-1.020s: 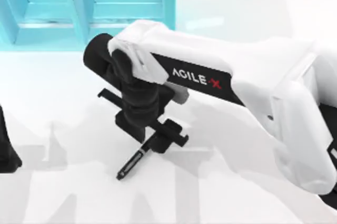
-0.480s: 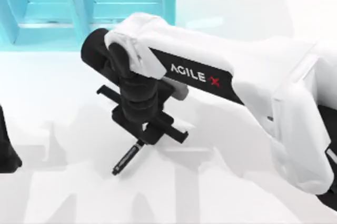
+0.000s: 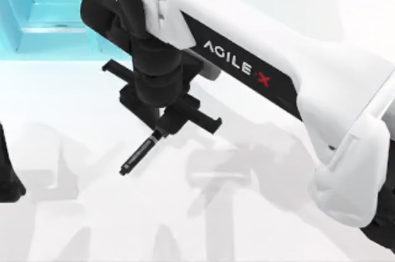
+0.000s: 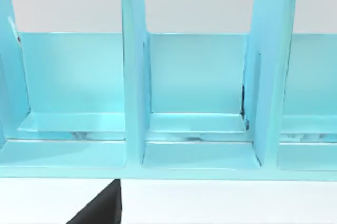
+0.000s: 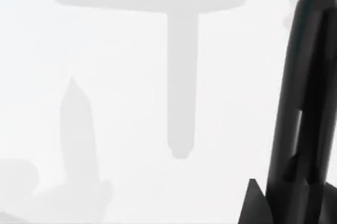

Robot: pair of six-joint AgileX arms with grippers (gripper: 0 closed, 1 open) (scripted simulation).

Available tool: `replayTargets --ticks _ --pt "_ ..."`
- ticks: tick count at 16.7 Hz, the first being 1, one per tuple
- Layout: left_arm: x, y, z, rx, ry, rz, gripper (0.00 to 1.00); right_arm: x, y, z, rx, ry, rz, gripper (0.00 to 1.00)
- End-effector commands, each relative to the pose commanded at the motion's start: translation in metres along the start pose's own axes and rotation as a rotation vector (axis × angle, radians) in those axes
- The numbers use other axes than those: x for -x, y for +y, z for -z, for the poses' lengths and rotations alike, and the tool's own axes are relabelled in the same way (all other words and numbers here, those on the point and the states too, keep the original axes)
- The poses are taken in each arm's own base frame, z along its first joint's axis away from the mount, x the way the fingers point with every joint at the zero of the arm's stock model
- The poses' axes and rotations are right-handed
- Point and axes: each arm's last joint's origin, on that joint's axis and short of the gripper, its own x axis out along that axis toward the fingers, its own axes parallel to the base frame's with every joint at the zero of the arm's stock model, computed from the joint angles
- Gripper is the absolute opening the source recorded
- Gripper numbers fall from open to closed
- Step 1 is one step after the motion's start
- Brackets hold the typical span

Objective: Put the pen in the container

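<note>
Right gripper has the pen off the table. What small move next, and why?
Probably keep carrying it toward the table's far left, up over the container. The right gripper is shut on the pen, which hangs short of the box's near wall. The left gripper sits parked at the left edge.

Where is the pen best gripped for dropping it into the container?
Probably at one end, from above, as the right gripper holds it now: the slim pen sticks out sideways from the fingers, free to enter a compartment of the container.
</note>
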Motion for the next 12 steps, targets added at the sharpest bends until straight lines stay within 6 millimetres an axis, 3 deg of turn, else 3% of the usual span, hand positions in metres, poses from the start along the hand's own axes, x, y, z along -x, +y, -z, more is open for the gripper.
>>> replayTargets --ticks 2,8,10,12 --pt "0.000 0.000 0.000 0.000 0.000 0.000 1.00 0.009 -0.003 0.000 0.002 -0.001 0.001 0.00" --pt "0.000 0.000 0.000 0.000 0.000 0.000 1.00 0.011 -0.004 -0.005 -0.004 -0.001 0.000 0.00" --pt "0.000 0.000 0.000 0.000 0.000 0.000 1.00 0.012 -0.009 -0.031 -0.035 -0.002 0.009 0.00" --pt "0.000 0.000 0.000 0.000 0.000 0.000 1.00 0.014 -0.022 -0.076 -0.094 -0.002 0.019 0.00"
